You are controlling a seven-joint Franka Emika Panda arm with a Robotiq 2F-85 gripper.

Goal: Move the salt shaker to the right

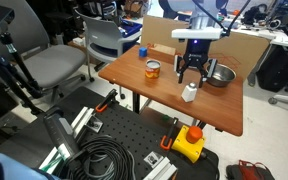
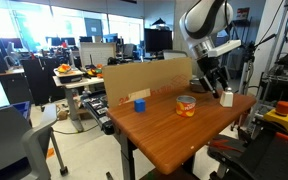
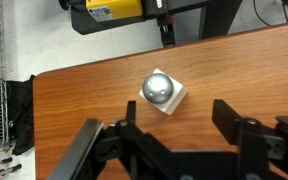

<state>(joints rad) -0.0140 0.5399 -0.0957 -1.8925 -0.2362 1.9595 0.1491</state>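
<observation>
The salt shaker [image 1: 189, 92] is small and white with a shiny metal top. It stands upright on the wooden table [image 1: 144, 85] near its front edge. In the wrist view it [image 3: 161, 92] sits just ahead of the jaws. It also shows in an exterior view [image 2: 226, 97] near the table's corner. My gripper [image 1: 192, 76] hangs just above the shaker, open and empty. In the wrist view the two black fingers [image 3: 174, 125] are spread wide with bare table between them. The gripper [image 2: 215, 86] shows beside the shaker.
An orange-brown jar [image 1: 153, 69] stands left of the shaker. A metal bowl [image 1: 219, 76] sits on the right. A small blue object [image 1: 144, 49] is at the back by a cardboard wall [image 1: 164, 35]. A yellow device [image 1: 188, 143] sits on the black platform in front of the table.
</observation>
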